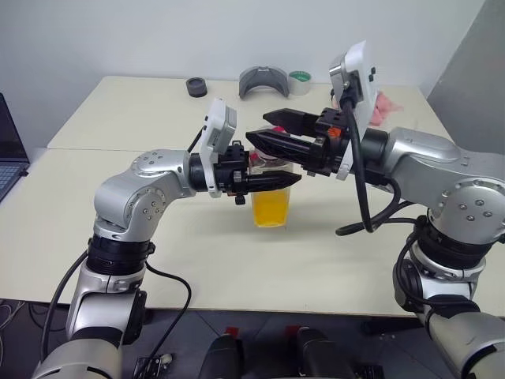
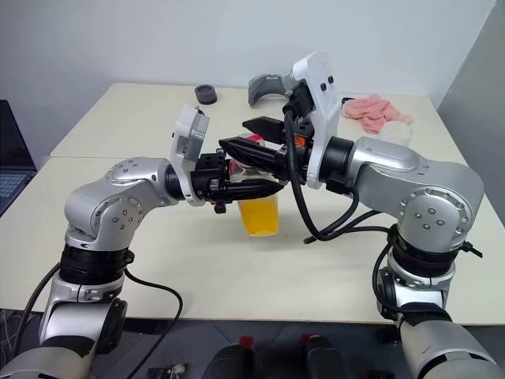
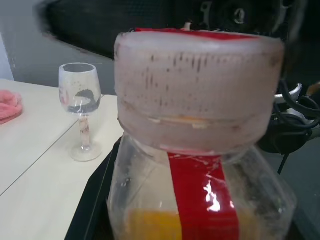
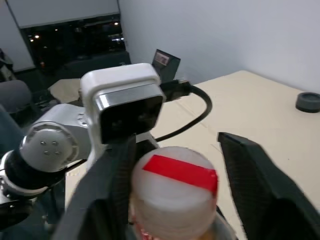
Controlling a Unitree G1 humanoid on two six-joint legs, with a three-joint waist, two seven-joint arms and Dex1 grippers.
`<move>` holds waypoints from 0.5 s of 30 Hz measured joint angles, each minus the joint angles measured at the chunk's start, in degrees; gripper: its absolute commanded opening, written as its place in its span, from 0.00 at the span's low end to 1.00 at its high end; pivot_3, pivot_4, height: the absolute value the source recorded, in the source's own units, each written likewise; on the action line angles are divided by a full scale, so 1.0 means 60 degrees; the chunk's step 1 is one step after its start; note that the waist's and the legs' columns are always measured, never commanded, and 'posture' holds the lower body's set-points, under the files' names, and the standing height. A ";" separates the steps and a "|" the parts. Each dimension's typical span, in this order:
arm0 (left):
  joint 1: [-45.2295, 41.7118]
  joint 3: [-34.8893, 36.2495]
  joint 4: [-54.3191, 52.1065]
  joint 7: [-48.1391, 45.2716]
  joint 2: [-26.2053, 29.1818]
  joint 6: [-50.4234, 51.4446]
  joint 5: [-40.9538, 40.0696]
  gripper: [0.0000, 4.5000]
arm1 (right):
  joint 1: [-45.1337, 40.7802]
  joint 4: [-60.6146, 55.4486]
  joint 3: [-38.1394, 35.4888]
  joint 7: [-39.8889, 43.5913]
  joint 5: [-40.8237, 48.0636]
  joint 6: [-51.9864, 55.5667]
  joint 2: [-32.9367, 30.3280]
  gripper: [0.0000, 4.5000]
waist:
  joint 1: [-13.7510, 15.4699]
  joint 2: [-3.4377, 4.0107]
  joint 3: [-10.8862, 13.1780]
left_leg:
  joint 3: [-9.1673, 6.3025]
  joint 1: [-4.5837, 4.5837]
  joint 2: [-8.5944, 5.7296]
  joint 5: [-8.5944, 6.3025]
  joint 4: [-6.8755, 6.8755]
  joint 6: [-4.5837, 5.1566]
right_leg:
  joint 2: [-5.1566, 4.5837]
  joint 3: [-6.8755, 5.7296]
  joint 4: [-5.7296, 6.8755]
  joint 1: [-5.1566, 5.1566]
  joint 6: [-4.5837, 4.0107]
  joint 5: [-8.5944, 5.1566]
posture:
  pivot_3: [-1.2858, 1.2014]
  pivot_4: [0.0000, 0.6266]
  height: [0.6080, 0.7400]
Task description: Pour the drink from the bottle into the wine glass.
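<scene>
My left gripper [image 1: 288, 181] is shut on the upper body of the clear bottle [image 1: 271, 197] and holds it upright over the table. The orange-yellow drink [image 1: 271, 210] fills the bottle's lower half. Its white cap [image 3: 200, 90] carries a red stripe, and a red strip [image 3: 202, 197] runs down the side. My right gripper [image 4: 185, 192] reaches in level from the right, open, with its fingers on either side of the cap [image 4: 172, 200]. One finger lies against the cap and the other stands apart from it. The empty wine glass [image 3: 81, 107] stands upright on the table beyond the bottle.
At the far edge of the cream table [image 1: 118, 118] lie a black round lid [image 1: 196, 86], a grey curved object [image 1: 264, 81] and a green tape roll [image 1: 299, 82]. A pink cloth [image 2: 375, 109] is at the back right. A laptop [image 1: 9, 154] sits at the left edge.
</scene>
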 measured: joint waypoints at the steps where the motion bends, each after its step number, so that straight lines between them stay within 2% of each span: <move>1: 0.0000 0.0000 -0.0004 0.0002 0.0000 0.0000 0.0000 0.44 | 0.0001 -0.0003 0.0000 -0.0018 0.0022 -0.0002 -0.0006 0.41 | -0.0013 0.0000 0.0000 | 0.0000 0.0000 0.0000 0.0000 0.0000 0.0000 | 0.0000 0.0001 0.0000 0.0000 0.0000 0.0000 | 0.52 0.24 1.00; 10: 0.0022 0.0000 -0.0143 0.0058 0.0000 0.0017 -0.0001 0.44 | 0.0015 0.0000 0.0009 -0.0209 0.0414 -0.0089 -0.0191 0.41 | -0.0055 0.0000 0.0000 | -0.0001 -0.0001 0.0001 0.0000 0.0000 0.0000 | 0.0000 0.0001 -0.0001 0.0000 0.0002 -0.0001 | 0.52 0.24 1.00; 13: 0.0019 0.0003 -0.0204 0.0104 0.0002 0.0020 -0.0007 0.44 | 0.0057 0.0171 0.0277 0.0340 0.0292 -0.0608 -0.0549 0.41 | -0.0055 0.0000 0.0000 | 0.0000 -0.0001 -0.0002 0.0000 -0.0001 0.0000 | 0.0000 0.0000 -0.0007 0.0001 0.0004 -0.0002 | 0.52 0.24 1.00; 15: 0.0008 0.0012 -0.0212 0.0103 0.0003 0.0020 -0.0016 0.44 | 0.0063 0.0557 0.0608 0.1223 0.0041 -0.1266 -0.0932 0.41 | -0.0056 0.0000 0.0000 | 0.0002 0.0000 -0.0010 0.0000 -0.0001 0.0000 | 0.0004 0.0000 -0.0010 0.0003 0.0007 -0.0004 | 0.52 0.24 1.00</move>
